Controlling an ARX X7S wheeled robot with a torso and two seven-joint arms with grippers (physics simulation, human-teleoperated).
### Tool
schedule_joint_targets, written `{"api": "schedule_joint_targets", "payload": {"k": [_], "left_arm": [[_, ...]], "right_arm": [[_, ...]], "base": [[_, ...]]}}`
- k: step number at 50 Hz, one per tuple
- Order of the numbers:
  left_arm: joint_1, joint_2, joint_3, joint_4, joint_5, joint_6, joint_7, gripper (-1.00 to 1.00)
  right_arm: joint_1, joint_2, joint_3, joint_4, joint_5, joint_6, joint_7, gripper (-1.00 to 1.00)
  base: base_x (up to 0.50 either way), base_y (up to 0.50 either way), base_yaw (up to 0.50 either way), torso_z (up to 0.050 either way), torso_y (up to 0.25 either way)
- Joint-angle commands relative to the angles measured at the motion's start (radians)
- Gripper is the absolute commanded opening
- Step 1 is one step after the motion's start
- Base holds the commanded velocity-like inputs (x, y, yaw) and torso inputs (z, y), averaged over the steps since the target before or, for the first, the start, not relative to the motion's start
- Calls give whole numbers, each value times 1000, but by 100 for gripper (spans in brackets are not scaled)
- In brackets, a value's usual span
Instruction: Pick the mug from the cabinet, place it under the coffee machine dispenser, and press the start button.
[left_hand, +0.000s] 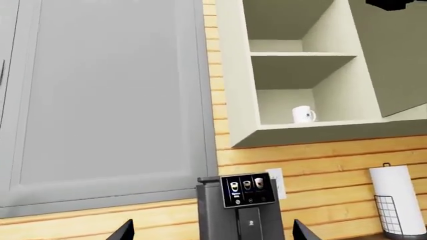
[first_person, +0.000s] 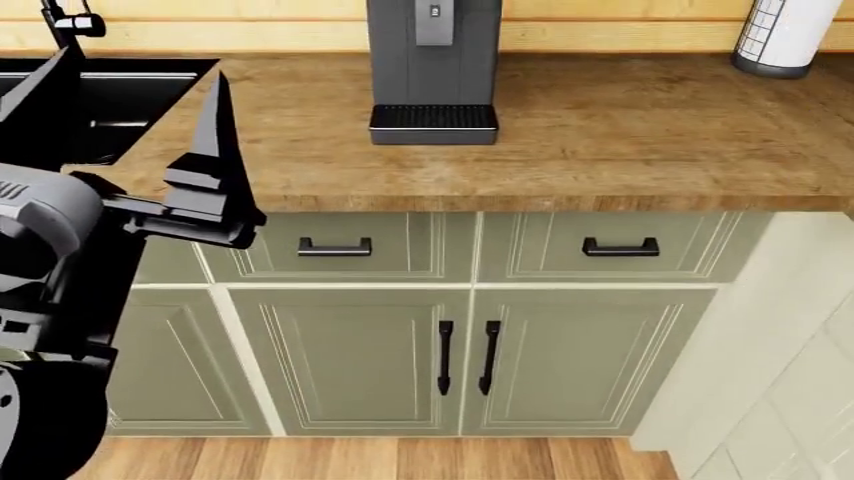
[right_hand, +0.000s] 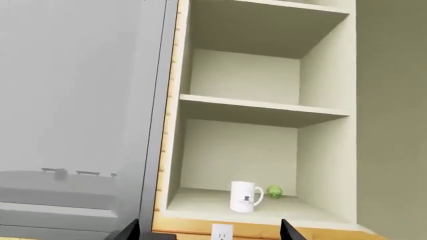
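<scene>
Pointing up toward the wall cabinet, the right end effector (right_hand: 208, 230) shows only its two dark fingertips, spread wide with nothing between them. The left end effector (first_person: 140, 135) is raised over the edge of the worktop (first_person: 627, 130) near the black sink (first_person: 114, 100), its fingers likewise spread and empty. The mug (right_hand: 245, 196) stands upright on the bottom shelf (right_hand: 200, 202) of the open cabinet, handle out to one side, with a small green object (right_hand: 274, 191) just beside it. Below, the coffee machine (left_hand: 240, 210) sits on the worktop against the wooden wall, its lit screen (left_hand: 247, 189) above the dispenser (first_person: 433, 22) and the ribbed black tray (first_person: 433, 118). A paper towel roll (left_hand: 398, 200) stands well apart from it.
</scene>
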Motion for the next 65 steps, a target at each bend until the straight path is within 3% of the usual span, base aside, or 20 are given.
{"api": "schedule_joint_targets", "payload": {"k": [1, 12, 35, 40, 50, 65], "left_arm": [[-15, -22, -13, 40, -22, -37, -16, 100], [-22, -33, -17, 54, -43, -66, -27, 100], [-28, -39, -51, 78, -83, -53, -47, 100], [-33, -45, -66, 80, -77, -37, -59, 100], [-55, -70, -126, 119, -113, -56, -92, 100], [-44, -81, -127, 122, -126, -51, -97, 100]], "right_arm": [[53, -9, 58, 72, -21, -5, -29, 100], [43, -11, 140, 72, -28, -24, -5, 100], [4, -28, 100, 72, -45, -62, -4, 100], [69, -11, 93, 72, -45, -6, -18, 100], [76, -9, 83, 72, -44, -1, -19, 100], [71, -4, 121, 72, -34, 24, -11, 100]], "base": [[0, -500, 0, 46, 64], [0, -435, 0, 45, 55], [121, -1, 0, 0, 0], [230, -7, 0, 0, 0], [226, -6, 0, 0, 0], [230, -7, 0, 0, 0]]}}
